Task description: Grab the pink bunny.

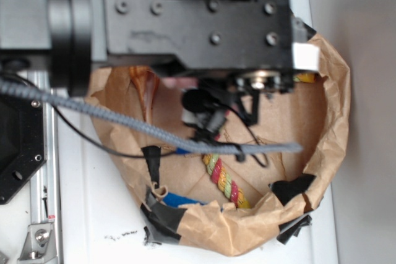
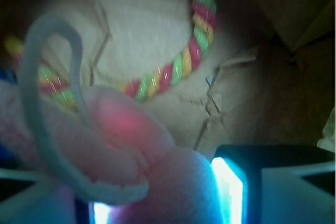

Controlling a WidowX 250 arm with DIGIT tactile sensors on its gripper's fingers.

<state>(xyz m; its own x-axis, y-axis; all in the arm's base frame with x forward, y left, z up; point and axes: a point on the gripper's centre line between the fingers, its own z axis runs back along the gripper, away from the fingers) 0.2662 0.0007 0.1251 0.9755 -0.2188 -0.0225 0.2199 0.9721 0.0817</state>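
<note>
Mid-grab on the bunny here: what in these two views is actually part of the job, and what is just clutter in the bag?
Part of the job:
- pink bunny, filling the wrist view between the gripper pads
- its white string loop

Just lying about:
- red-yellow-green twisted rope
- brown paper bag holding everything
- black tape on the bag's rim

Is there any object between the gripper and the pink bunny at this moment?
Nothing visible. In the wrist view the pink bunny already fills the space between the gripper fingers, with its white string looping up. The twisted rope lies farther back on the paper, apart from the bunny.
</note>
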